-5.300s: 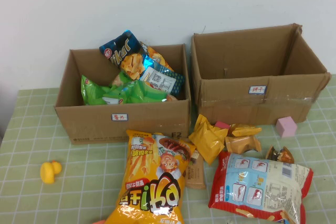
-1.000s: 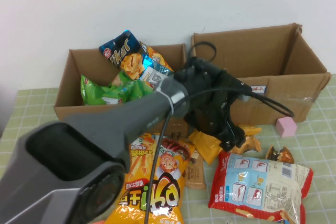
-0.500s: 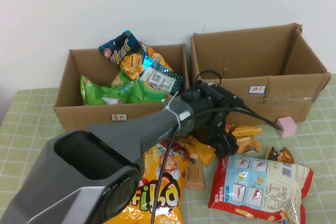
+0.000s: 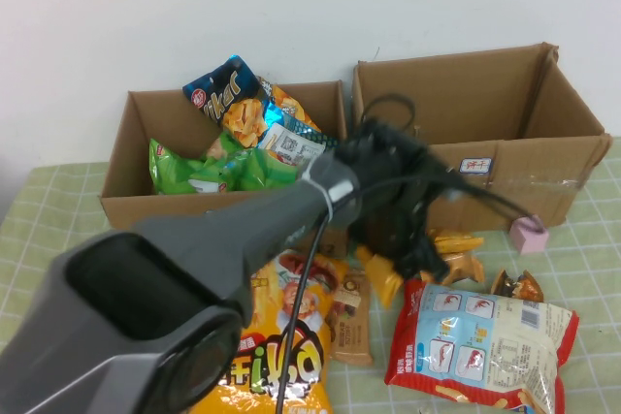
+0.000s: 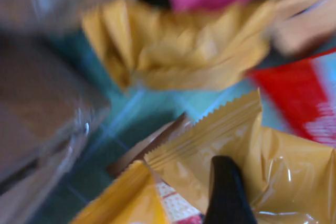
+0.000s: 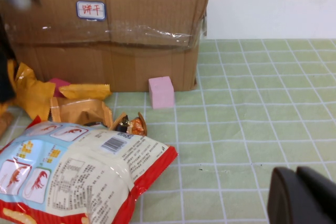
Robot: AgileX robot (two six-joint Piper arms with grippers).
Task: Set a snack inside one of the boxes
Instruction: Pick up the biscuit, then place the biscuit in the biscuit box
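My left gripper point(image 4: 405, 253) reaches over the snack pile in front of the two cardboard boxes. It is shut on a small yellow snack packet point(image 4: 381, 275) and holds it just off the table. In the left wrist view one black finger point(image 5: 226, 192) presses on that packet point(image 5: 286, 161). The left box point(image 4: 223, 218) holds several snack bags. The right box point(image 4: 466, 191) looks empty from here. My right gripper point(image 6: 302, 199) is shut and empty, well above the tablecloth to the right, out of the high view.
A big yellow chips bag point(image 4: 291, 341), a brown bar point(image 4: 349, 322), orange packets point(image 4: 453, 254) and a red-and-white shrimp chips bag point(image 4: 480, 341) lie in front of the boxes. A pink cube point(image 4: 530, 234) sits by the right box's corner.
My left arm came in over the pile and went down onto the yellow packet. It has now closed on the packet and shifted it slightly. The right arm has not moved.
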